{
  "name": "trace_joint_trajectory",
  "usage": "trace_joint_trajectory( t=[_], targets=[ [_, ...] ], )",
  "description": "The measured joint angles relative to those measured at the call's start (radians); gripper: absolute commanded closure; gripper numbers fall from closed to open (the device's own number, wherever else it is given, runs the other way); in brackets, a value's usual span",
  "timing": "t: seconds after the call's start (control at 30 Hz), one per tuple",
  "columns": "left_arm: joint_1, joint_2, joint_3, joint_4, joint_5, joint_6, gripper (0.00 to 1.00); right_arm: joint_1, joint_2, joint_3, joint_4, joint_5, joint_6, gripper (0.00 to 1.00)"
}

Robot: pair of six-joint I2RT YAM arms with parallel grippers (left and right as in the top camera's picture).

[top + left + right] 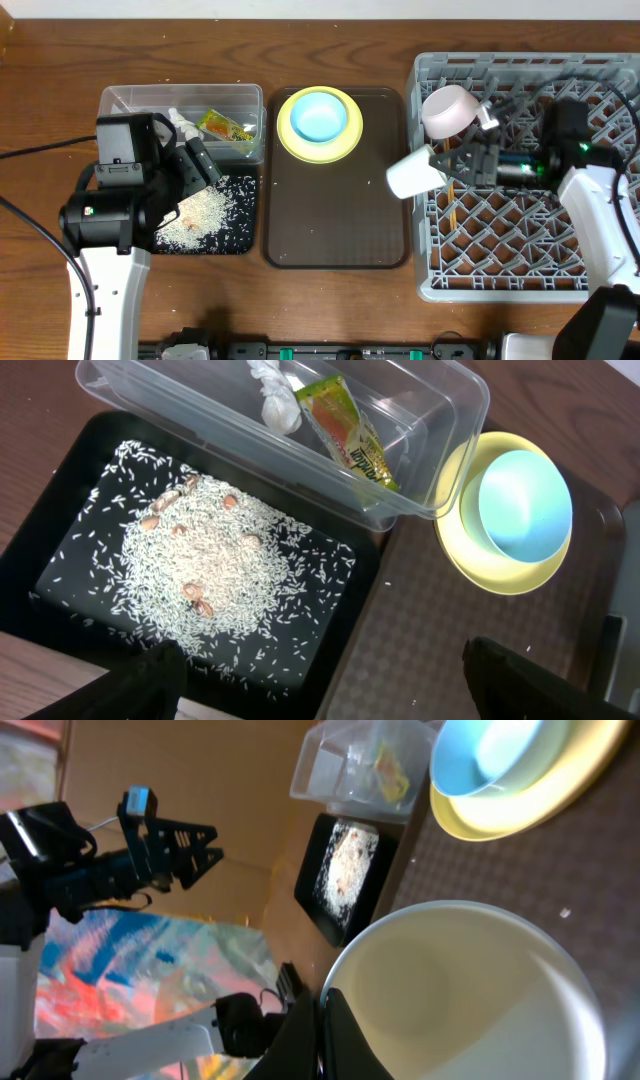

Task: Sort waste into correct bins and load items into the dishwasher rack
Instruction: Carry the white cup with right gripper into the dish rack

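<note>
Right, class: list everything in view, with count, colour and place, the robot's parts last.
tub: one, clear, back left
paper scrap: one, white, in tub
snack wrapper: one, green-yellow-orange, in tub
black tray: one, black, front left
rice grains: heap, white, in black tray
serving tray: one, brown, centre
plate: one, yellow, on serving tray
blue bowl: one, light blue, on plate
rack: one, grey, right
white bowl: one, white, in rack
cup: one, white, at rack's left edge
left end effector: black, open above black tray
right end effector: black, shut on cup

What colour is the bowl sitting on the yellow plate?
Light blue; the bowl shows best in the left wrist view.
</note>
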Motion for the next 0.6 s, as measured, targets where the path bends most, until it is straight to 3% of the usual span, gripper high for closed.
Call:
trace_joint_trajectory(
  t=[0.27,0.6],
  targets=[
    [0.0,0.0,0.0,0.0,0.0,0.0,0.09,-0.106,0.0,-0.153,0.092,-0.059,-0.092,0.99],
    [0.0,0.0,0.0,0.0,0.0,0.0,0.09,-0.13,0.0,-0.233,0.264,-0.116,-0.118,0.99]
  ],
)
